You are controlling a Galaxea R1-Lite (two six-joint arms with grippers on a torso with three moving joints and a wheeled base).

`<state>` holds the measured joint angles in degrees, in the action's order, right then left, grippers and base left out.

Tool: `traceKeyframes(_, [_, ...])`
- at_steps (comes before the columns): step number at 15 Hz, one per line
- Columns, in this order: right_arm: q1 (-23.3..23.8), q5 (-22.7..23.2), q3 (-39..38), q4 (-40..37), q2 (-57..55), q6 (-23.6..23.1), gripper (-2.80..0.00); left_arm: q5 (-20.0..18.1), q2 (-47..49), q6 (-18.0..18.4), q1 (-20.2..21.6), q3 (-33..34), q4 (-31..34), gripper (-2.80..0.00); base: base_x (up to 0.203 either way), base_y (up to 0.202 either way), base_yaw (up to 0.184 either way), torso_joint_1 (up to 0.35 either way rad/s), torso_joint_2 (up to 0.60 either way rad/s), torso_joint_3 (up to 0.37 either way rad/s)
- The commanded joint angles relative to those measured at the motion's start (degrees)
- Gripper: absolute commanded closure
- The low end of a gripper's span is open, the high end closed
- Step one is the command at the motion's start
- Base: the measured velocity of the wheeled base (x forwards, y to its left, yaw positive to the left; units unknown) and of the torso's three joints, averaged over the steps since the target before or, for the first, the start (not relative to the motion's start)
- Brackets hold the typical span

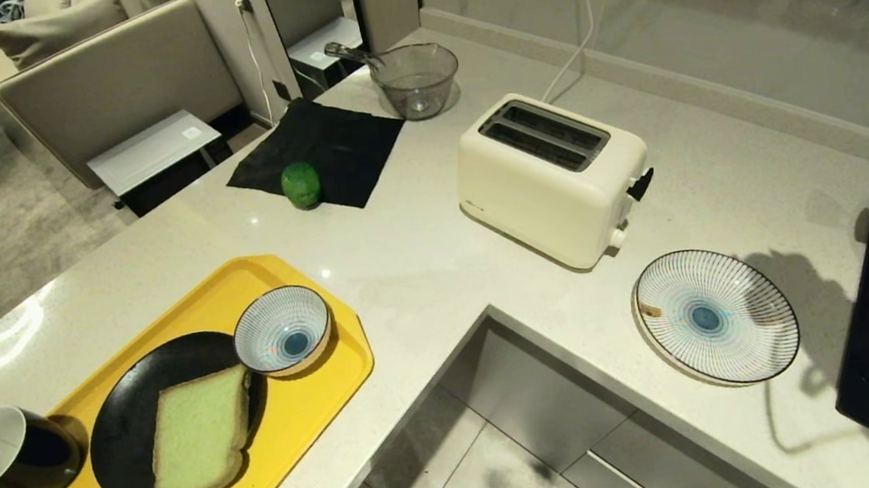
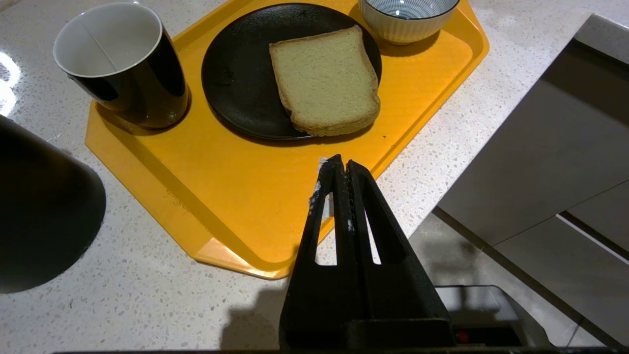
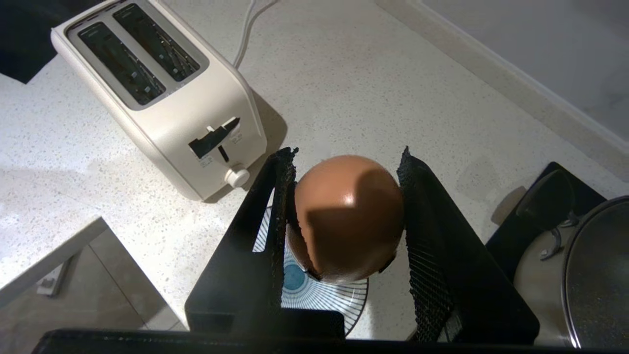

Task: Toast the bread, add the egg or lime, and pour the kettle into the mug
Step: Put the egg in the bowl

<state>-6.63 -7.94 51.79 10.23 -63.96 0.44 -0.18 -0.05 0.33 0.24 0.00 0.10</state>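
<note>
Jaws of the right gripper [image 3: 344, 206] are pinching the egg [image 3: 346, 216] side to side, its long axis running along the fingers, and the striped plate [image 3: 314, 290] sits below and to the left of them on the bench [image 3: 373, 88], so I'd guess the next move is basically down and to the left. Left gripper [image 2: 342, 169] has its jaws pressed together, empty, with the bread [image 2: 327, 81] on the black plate [image 2: 236, 73] just ahead, so the left arm is nearer that one.

White speckled counter [image 1: 420, 263]: yellow tray [image 1: 289, 414], toaster [image 1: 552, 178] (cream), striped plate [image 1: 751, 353].
</note>
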Motion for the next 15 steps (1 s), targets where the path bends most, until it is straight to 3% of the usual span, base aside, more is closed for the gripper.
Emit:
traceKeyframes(1, [0.04, -0.15, -0.10, 0.14, 0.41, 0.00, 0.00, 0.01, -0.04, 0.02, 0.02, 0.00, -0.01, 0.00, 0.000, 0.000, 0.000, 0.000, 0.00, 0.000])
traceKeyframes(4, [0.06, -0.52, -1.76, 0.06, 0.50, -0.09, 0.00, 0.01, -0.04, 0.02, 0.02, 0.00, -0.01, 0.00, 0.000, 0.000, 0.000, 0.000, 0.00, 0.000])
traceKeyframes(8, [0.57, -5.08, -0.29, -0.12, -1.64, -0.07, 0.00, 0.01, -0.04, 0.02, 0.02, 0.00, -0.01, 0.00, 0.000, 0.000, 0.000, 0.000, 0.00, 0.000])
traceKeyframes(15, [0.57, -6.71, 1.27, -0.10, -2.35, -0.01, 0.00, 0.01, -0.04, 0.02, 0.02, 0.00, -0.01, 0.00, 0.000, 0.000, 0.000, 0.000, 0.00, 0.000])
